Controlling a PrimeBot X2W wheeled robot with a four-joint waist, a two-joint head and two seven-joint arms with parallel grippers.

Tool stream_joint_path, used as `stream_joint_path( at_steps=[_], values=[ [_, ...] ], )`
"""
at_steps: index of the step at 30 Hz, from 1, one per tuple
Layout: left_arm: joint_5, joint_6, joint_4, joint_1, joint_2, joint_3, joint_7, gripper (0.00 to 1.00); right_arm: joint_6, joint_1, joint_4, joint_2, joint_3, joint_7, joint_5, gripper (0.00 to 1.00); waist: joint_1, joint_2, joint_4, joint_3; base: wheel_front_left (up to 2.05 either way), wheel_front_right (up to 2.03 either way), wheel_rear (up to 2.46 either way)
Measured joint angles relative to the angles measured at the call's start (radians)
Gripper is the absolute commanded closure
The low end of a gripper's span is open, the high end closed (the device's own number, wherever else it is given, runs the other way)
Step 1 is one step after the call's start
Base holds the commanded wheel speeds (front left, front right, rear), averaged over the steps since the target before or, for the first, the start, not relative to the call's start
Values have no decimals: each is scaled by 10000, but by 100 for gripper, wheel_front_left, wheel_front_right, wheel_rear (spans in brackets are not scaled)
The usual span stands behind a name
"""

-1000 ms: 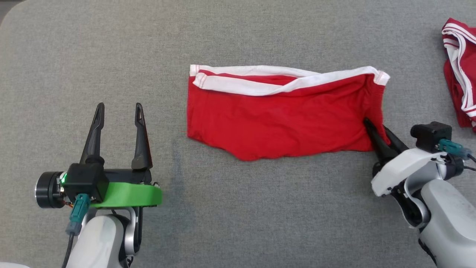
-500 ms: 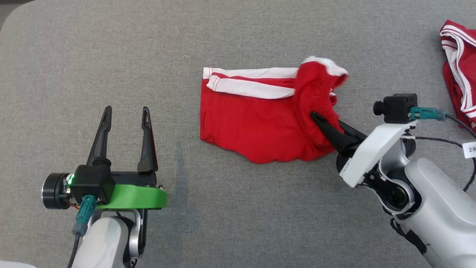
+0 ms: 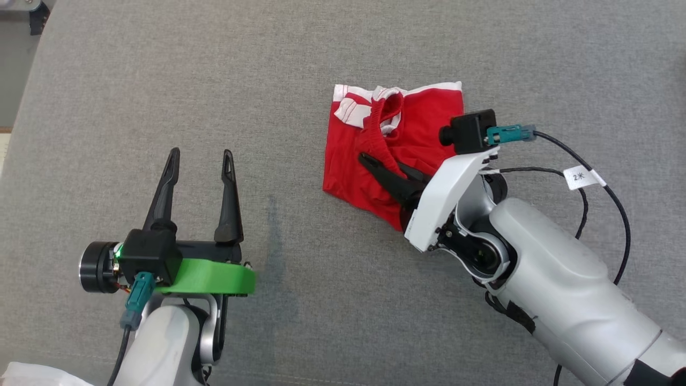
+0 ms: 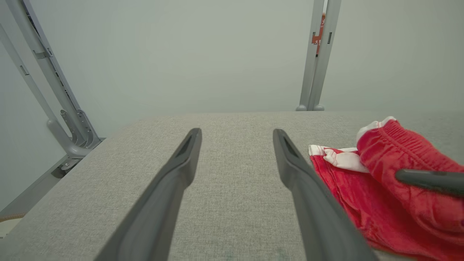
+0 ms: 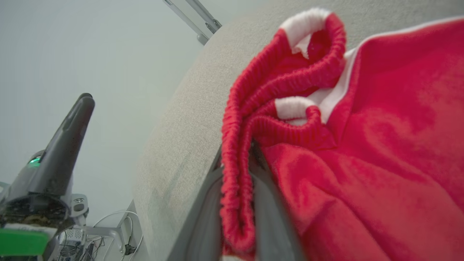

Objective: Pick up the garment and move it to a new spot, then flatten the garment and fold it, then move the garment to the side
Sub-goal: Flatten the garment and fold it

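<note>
Red soft-fabric shorts with white trim (image 3: 351, 179) sit upper centre of head view on grey cloth tabletop (image 3: 161, 80), partly doubled over. Right gripper (image 3: 383, 163) is pinched on the elastic waistband. Left gripper (image 3: 201, 153) is lower left, fingers spread, empty. Risk: the thin pinch slips and the fold lands bunched or crooked.

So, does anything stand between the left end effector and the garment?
Nothing visible does. Only bare grey surface lies between the open left end effector and the garment, whose elastic edge the right end effector grips.
</note>
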Motion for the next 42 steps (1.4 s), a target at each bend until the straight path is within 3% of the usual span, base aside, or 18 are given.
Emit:
stream_joint_path(
  at_steps=[1, 2, 10, 14, 22, 28, 35, 42],
  values=[
    [0, -17, 17, -1, -17, -2, 0, 0, 2, -114, 186, 36, 198, -176, -86, 60, 0, 0, 50, 15, 0, 0, 0],
    [0, -29, 25, -1, -33, 0, 0, 0, 0, -189, 334, 52, 326, -349, -132, 0, 0, 0, 84, 26, 0, 0, 0],
    [50, -40, 65, 10, -119, 82, -2, 0, 2, -613, 614, -378, 1841, -3471, -1475, 0, 0, 0, 47, -39, 0, 0, 0],
    [92, -42, 73, 49, -96, 169, -2, 0, 2, -586, 489, -763, 1703, -4077, -1971, 0, 0, 0, -132, -140, 0, 0, 0],
    [173, 25, 59, 231, 173, 362, -12, 0, 2, 1337, -1480, -1369, -1638, -4134, -3682, 0, 0, 0, -646, -363, 0, 0, 0],
    [173, 109, -52, 404, 393, 533, 4, 0, 4, 3368, -2692, -1384, -4126, -4136, -4702, 0, 0, 0, -1127, -581, 0, 0, 0],
    [102, 205, -63, 943, 702, 754, 4, 0, 2, 5239, -3526, -1076, -5825, -4136, -5626, 0, 0, 0, -1601, -1051, 0, 0, 0],
    [-46, 207, 69, 1532, 803, 803, 2, 0, 4, 6407, -3898, -803, -6468, -4136, -6140, 0, 0, 0, -1961, -1621, 0, 0, 0]
  ],
)
